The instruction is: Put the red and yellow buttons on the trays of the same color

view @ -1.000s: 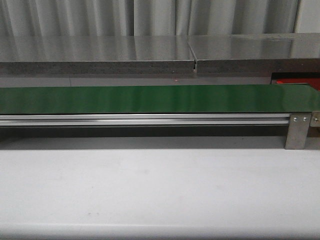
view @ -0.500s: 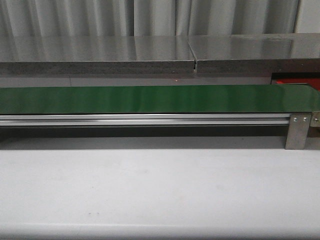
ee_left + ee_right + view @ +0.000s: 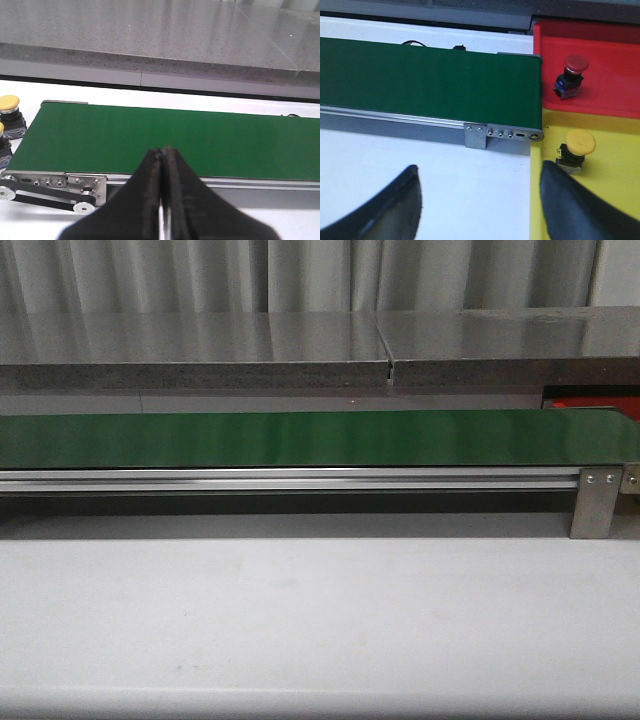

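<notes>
We note the red button (image 3: 572, 75) tilted on the red tray (image 3: 610, 55); left gripper (image 3: 162, 152) closed empty, right gripper (image 3: 480, 200) wide apart, fingertips blurred.

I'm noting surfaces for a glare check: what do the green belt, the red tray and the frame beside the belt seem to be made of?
Green belt: likely rubber or PVC, smooth satin with soft sheen. Red tray: apparently moulded plastic, uniform colour, slightly glossy. Frame: brushed metal, probably aluminium, silvery with visible screws.
</notes>
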`<state>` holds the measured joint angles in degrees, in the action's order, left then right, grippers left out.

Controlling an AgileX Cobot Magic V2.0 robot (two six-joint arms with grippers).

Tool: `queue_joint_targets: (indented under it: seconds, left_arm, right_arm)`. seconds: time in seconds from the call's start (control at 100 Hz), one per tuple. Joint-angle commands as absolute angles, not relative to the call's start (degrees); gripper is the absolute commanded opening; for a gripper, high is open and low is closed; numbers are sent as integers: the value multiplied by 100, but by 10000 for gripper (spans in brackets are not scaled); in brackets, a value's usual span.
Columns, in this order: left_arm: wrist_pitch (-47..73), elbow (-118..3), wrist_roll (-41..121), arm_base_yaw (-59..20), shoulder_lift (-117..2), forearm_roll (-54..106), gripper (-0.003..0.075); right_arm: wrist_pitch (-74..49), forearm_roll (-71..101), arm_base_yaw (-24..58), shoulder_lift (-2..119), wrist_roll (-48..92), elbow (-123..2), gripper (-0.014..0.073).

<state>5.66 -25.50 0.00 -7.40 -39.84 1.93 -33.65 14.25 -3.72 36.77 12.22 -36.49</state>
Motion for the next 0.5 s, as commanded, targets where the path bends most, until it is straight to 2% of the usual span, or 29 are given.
queue_joint_targets:
  seconds: [0.0,0.12,0.19,0.49]
  left_arm:
    - [105,-2712,0,-777,-3974,235,-19]
    - [105,-2712,0,-777,-3974,235,-19]
    - [105,-2712,0,-777,-3974,235,-19]
    - [105,-2712,0,-777,-3974,251,-18]
  right_arm:
    - [-2902,1500,-378,3533,1269,-3754,291]
    - [-2879,1500,-378,3531,1269,-3754,-1]
    - [-2865,1500,-378,3531,1269,-3754,-125]
    - [-2873,1500,-378,3531,1269,-3754,-118]
